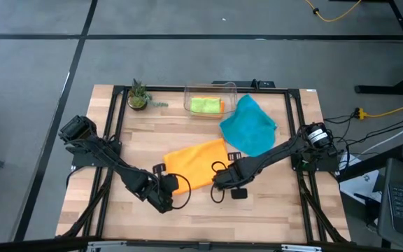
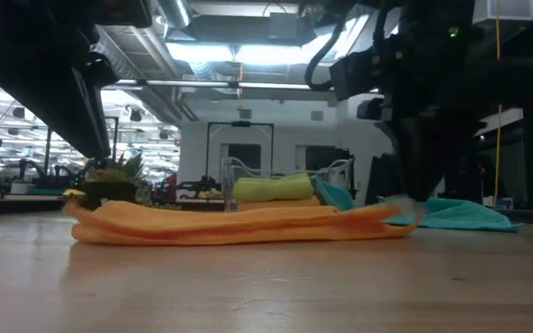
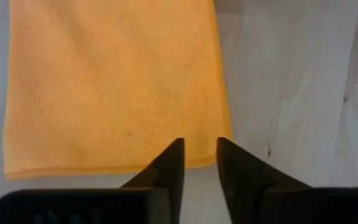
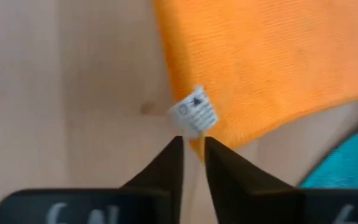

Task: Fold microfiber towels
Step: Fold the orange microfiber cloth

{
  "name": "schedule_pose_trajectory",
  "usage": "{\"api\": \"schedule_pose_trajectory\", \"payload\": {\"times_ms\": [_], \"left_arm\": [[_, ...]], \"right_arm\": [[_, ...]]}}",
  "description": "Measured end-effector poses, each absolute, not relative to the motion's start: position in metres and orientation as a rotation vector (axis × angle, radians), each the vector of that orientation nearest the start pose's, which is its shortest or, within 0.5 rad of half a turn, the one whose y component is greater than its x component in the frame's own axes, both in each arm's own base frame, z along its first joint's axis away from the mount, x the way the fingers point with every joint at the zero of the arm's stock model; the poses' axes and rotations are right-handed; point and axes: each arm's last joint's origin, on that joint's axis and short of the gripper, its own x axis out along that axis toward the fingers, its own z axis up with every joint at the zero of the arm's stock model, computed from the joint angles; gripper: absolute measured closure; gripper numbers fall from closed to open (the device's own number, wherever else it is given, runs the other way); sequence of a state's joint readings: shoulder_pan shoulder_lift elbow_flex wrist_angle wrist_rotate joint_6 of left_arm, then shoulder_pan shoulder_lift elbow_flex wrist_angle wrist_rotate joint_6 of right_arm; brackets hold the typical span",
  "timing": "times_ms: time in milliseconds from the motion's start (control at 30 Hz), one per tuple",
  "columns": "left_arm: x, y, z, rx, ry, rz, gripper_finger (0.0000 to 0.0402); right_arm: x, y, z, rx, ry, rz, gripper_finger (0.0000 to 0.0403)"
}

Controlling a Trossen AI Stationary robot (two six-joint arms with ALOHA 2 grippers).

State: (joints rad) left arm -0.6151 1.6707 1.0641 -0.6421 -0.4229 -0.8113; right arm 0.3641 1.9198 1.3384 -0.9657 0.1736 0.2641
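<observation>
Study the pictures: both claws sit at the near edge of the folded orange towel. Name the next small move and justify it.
Probably lift both claws clear. The orange towel already lies folded flat on the table, and the left claw and right claw each show a small gap at its corners, seemingly letting go. The teal towel waits unfolded.

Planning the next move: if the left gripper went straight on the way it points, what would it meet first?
Most likely the orange towel: the left gripper sits at its near edge, fingers slightly apart; whether it is above or touching is unclear.
</observation>
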Motion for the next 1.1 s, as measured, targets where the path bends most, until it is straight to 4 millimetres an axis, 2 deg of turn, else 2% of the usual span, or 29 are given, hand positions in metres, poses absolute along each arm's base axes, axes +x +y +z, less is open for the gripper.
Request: {"api": "schedule_pose_trajectory", "payload": {"times_ms": [133, 267, 400, 533, 667, 800, 967, 1100], "left_arm": [[0.261, -0.171, 0.186, -0.144, 1.059, 0.267, 0.0282], [0.261, -0.169, 0.186, -0.129, 1.054, 0.28, 0.0278], [0.262, -0.165, 0.187, -0.132, 1.037, 0.332, 0.0281], [0.265, -0.158, 0.196, -0.116, 1.034, 0.339, 0.0281], [0.263, -0.14, 0.2, -0.04, 1.083, 0.422, 0.0281], [0.265, -0.114, 0.196, -0.038, 1.174, 0.509, 0.0282], [0.268, -0.077, 0.176, -0.014, 1.254, 0.553, 0.0282], [0.266, -0.059, 0.16, -0.027, 1.279, 0.539, 0.0282]], "right_arm": [[0.328, 0.121, 0.171, -0.165, 1.5, -0.046, 0.0269], [0.328, 0.121, 0.171, -0.16, 1.502, -0.044, 0.0226], [0.329, 0.121, 0.171, -0.14, 1.495, -0.06, 0.0208], [0.33, 0.121, 0.171, -0.064, 1.477, -0.137, 0.0206], [0.33, 0.12, 0.171, -0.016, 1.468, -0.188, 0.0212], [0.33, 0.12, 0.171, 0.03, 1.462, -0.232, 0.0222], [0.33, 0.12, 0.171, 0.09, 1.455, -0.281, 0.023], [0.329, 0.123, 0.171, 0.144, 1.462, -0.297, 0.023]]}}
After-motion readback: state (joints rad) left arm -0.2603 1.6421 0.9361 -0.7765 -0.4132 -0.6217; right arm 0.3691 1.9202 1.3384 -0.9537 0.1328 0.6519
